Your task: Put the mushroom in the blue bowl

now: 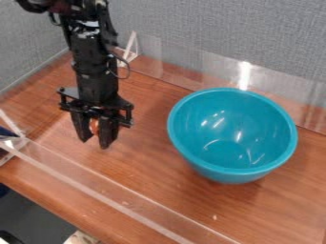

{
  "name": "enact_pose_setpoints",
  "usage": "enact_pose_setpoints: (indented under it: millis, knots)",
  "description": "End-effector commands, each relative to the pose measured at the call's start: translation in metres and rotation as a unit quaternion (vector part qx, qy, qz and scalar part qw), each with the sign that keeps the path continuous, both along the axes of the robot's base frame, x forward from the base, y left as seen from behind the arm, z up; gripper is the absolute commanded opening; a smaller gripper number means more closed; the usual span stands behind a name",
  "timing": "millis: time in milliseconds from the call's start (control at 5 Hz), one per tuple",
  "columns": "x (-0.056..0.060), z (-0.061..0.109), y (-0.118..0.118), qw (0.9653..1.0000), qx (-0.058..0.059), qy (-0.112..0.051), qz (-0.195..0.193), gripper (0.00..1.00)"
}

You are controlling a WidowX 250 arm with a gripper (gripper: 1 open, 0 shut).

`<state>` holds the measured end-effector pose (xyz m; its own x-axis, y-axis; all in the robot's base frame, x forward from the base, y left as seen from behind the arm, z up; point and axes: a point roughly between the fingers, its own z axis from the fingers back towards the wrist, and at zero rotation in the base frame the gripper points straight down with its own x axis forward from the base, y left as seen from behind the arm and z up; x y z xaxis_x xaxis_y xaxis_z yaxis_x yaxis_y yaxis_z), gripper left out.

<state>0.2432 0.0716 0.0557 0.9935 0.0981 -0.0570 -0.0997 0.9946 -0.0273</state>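
Black end effector is gripping the small reddish toy mushroom (fingers closed on it); it should be rising before crossing to the glossy teal-blue bowl.

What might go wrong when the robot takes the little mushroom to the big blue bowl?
The mushroom sits low between the dark fingers, mostly hidden, so the grip might be poor and it could slip out. The blue bowl has a raised rim, so if the gripper stays this low, it might bump the side.

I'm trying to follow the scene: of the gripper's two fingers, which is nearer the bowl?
The finger on the picture's right; the other stands farther left, away from the bowl.
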Motion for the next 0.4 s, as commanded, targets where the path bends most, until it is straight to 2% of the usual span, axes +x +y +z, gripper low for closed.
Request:
enact_pose_setpoints:
  millis: [0,200]
  knots:
    - [0.004,0.019,-0.004,0.9996,0.006,-0.021,-0.019,0.0]
    - [0.004,0.031,-0.006,0.9991,0.007,-0.029,-0.028,0.0]
